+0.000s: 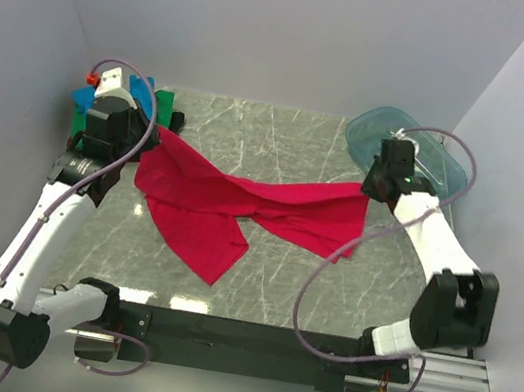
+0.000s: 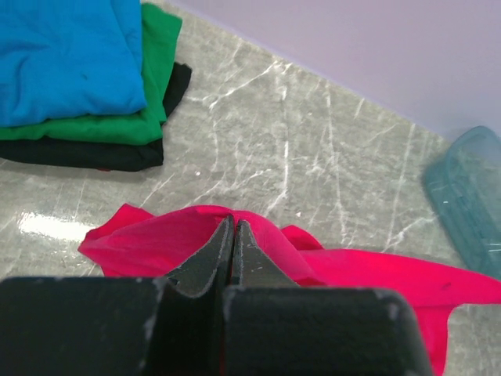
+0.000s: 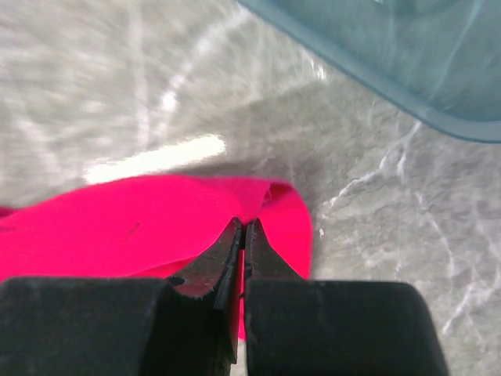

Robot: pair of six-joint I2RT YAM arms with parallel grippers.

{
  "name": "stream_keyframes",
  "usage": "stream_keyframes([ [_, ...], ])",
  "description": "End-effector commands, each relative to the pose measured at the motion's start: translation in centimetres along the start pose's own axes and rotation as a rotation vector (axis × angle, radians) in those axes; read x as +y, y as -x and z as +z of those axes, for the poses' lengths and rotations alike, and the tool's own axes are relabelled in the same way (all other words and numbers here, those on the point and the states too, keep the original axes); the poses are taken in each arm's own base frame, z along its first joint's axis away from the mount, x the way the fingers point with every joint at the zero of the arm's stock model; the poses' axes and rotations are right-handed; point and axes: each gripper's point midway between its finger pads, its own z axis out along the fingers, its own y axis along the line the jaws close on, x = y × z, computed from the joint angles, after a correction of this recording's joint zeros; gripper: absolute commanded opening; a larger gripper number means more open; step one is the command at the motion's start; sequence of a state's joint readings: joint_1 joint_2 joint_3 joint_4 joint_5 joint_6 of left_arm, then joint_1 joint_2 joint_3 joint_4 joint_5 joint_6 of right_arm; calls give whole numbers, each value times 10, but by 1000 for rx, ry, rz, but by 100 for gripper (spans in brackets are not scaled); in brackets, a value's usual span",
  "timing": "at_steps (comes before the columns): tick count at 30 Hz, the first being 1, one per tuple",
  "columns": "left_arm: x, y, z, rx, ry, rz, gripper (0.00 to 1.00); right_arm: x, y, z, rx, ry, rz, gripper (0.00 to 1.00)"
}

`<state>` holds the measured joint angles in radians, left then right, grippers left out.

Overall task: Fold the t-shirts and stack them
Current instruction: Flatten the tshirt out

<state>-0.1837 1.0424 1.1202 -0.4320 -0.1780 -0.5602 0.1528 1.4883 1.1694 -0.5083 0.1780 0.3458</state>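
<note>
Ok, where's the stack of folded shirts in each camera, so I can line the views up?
Top external: the folded stack is at the far left, partly covered by the left arm.
Left wrist: upper left corner, blue over green over black.
Right wrist: not in it.
Shared landmark: the red-pink t-shirt, seen in all three views.

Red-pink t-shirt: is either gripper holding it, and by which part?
Both: left gripper pinches the left end of the red-pink t-shirt, right gripper the right end.
</note>
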Motion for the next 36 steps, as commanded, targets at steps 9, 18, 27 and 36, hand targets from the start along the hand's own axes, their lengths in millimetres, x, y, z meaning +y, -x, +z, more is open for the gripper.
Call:
stream_keyframes([
  [9,-46,89,-97,-241,-224,-5,1,5,82,-187,-408,221,-41,0],
  [18,-87,153,-221,-425,-476,-9,1,-3,109,-351,-671,406,-60,0],
  [27,-92,183,-322,-575,-603,-20,1,-7,98,-457,-843,585,-79,0],
  [36,-106,154,-212,-379,-542,-16,1,17,112,-386,-729,560,-93,0],
])
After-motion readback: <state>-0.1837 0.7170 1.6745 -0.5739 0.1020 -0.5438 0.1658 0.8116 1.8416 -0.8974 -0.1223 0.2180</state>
